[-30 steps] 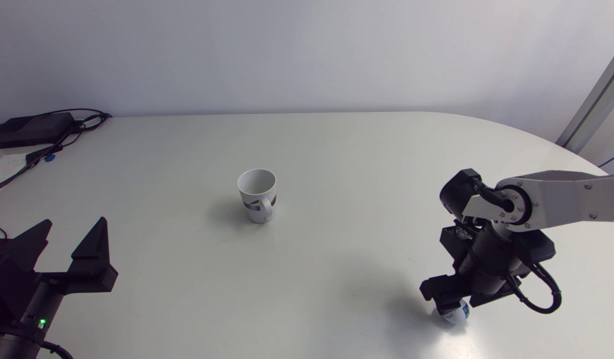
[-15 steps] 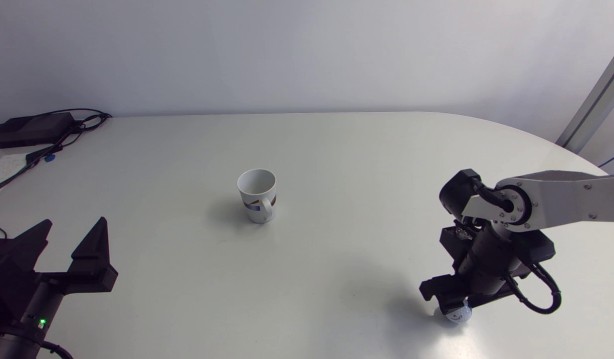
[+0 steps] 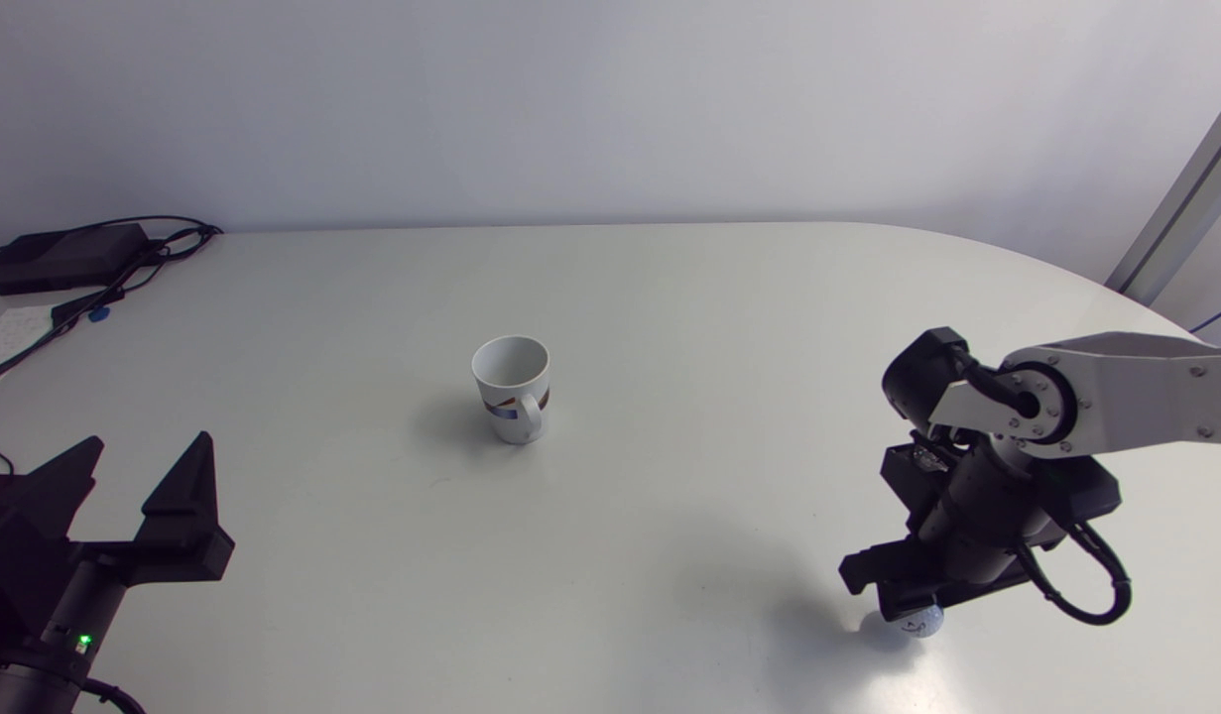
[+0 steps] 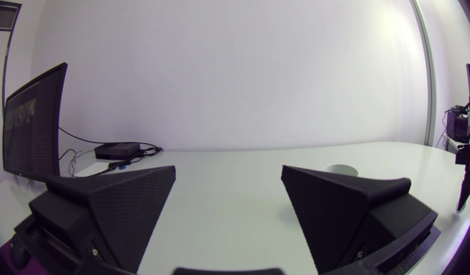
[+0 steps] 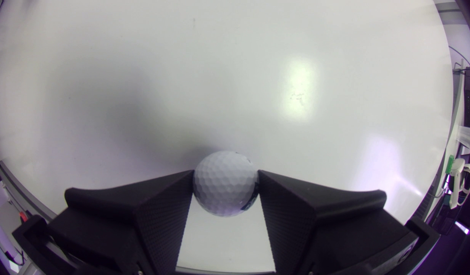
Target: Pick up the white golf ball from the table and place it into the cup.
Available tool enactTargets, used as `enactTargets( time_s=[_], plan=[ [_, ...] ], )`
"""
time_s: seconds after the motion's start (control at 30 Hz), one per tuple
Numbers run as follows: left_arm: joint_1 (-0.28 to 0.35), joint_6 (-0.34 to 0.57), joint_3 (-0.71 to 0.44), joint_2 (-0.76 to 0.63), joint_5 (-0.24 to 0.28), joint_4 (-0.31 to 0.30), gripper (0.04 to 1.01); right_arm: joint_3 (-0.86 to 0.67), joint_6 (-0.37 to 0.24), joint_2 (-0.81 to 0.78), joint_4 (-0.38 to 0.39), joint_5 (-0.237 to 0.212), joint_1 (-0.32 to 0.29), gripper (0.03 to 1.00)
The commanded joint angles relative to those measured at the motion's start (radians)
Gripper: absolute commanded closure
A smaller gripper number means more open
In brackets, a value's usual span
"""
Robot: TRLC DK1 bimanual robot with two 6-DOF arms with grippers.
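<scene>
On the white surface (image 3: 670, 297), the left hand (image 3: 146, 441) sits at the near left, fingers spread wide with nothing between them. The right hand (image 3: 906, 605) points down at the near right, well apart from the upright white mug (image 3: 512, 387) near the middle, and pinches the white golf ball (image 5: 224, 183) from both sides.

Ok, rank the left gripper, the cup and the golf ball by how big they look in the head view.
1. left gripper: largest, though it sits nearer the camera, which flatters it.
2. cup: clearly smaller.
3. golf ball: smallest, and partly hidden under the right gripper.
</scene>
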Motion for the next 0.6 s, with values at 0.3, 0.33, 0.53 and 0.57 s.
enactTargets(
  time_s=[0.3, 0.33, 0.53, 0.57],
  plan=[
    [-0.006, 0.008, -0.018, -0.016, 0.011, 0.001, 0.051, 0.286, -0.055, -0.138, -0.102, -0.029, -0.01, 0.682],
    [-0.006, 0.008, -0.018, -0.016, 0.011, 0.001, 0.051, 0.305, -0.063, -0.119, -0.096, -0.032, -0.013, 0.684],
    [-0.006, 0.008, -0.018, -0.016, 0.011, 0.001, 0.051, 0.38, -0.064, 0.009, 0.001, -0.032, 0.032, 0.684],
    [-0.006, 0.008, -0.018, -0.016, 0.011, 0.001, 0.051, 0.4, -0.063, 0.037, 0.016, -0.027, 0.049, 0.684]
  ],
)
